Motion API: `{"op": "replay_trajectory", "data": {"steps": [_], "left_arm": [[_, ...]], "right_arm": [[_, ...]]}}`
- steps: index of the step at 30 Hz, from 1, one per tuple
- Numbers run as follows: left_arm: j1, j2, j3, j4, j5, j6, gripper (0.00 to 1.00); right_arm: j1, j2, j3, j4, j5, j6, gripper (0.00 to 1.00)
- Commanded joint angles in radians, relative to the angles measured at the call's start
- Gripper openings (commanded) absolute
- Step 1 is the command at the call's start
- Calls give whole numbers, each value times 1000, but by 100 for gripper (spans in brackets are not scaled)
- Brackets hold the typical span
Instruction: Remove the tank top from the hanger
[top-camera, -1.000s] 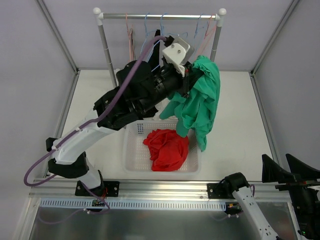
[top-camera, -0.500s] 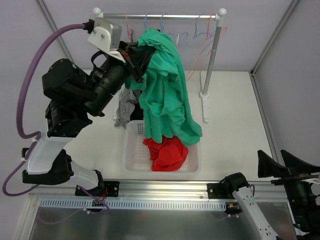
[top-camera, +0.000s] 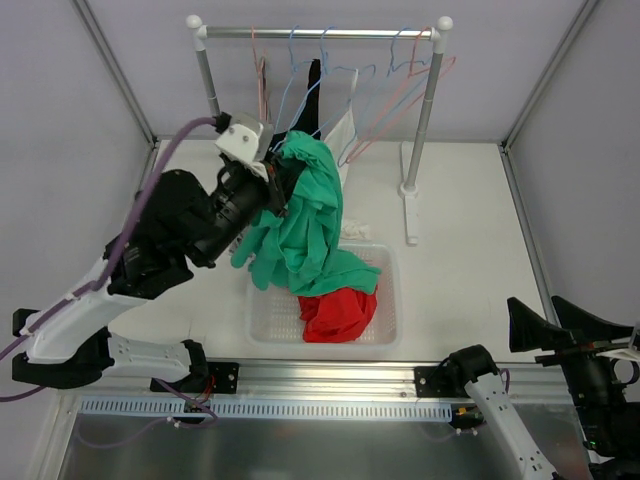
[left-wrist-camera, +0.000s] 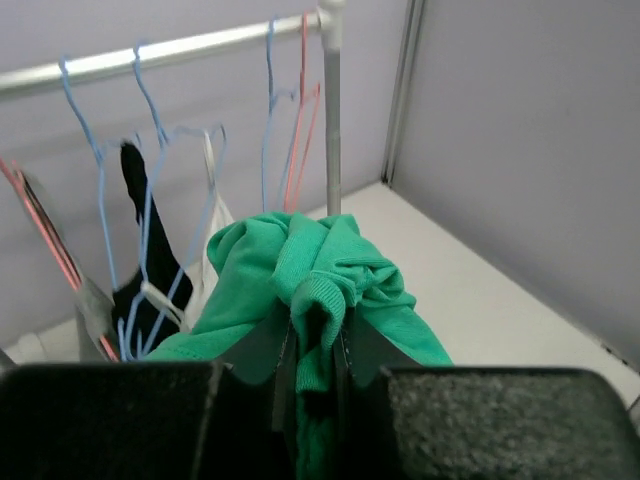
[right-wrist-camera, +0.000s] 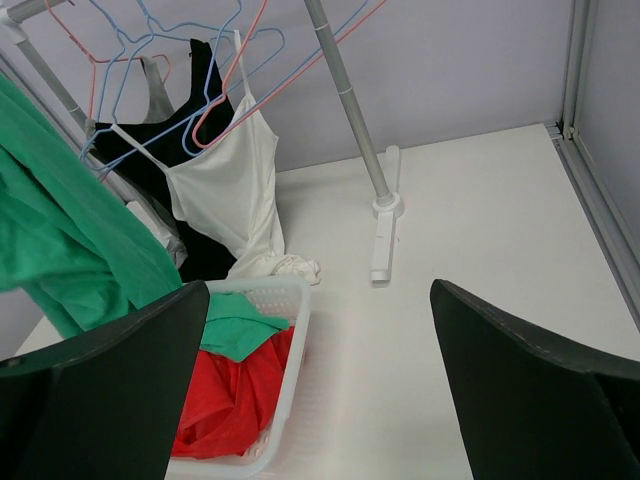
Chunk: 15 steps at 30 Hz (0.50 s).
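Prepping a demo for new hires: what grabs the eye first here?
The green tank top, bunched in the left hand and trailing down into the white basket over a red garment. Behind it, the rack holds bare hangers plus a white top and a black top.

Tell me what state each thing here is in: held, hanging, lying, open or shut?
green tank top: off any hanger, bunched and held up, lower end down in the basket
left fingers: shut on the green tank top
right fingers: open, holding nothing
red garment: lying crumpled in the basket
basket: upright on the table
white top: hanging on a hanger
black top: hanging on the rail
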<state>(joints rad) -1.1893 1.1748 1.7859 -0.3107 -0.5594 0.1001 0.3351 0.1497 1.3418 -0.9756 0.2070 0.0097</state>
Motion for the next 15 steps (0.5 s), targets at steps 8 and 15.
{"op": "replay_trajectory", "data": {"steps": [8,15], "left_arm": [[177,-147,-598,71,176,-448,0],[184,-101,-907,130,158,-635,0]], "right_arm": [[-5,13,-50,72,-50,36,100],[-5,13,-128,107,-128,36,99]]}}
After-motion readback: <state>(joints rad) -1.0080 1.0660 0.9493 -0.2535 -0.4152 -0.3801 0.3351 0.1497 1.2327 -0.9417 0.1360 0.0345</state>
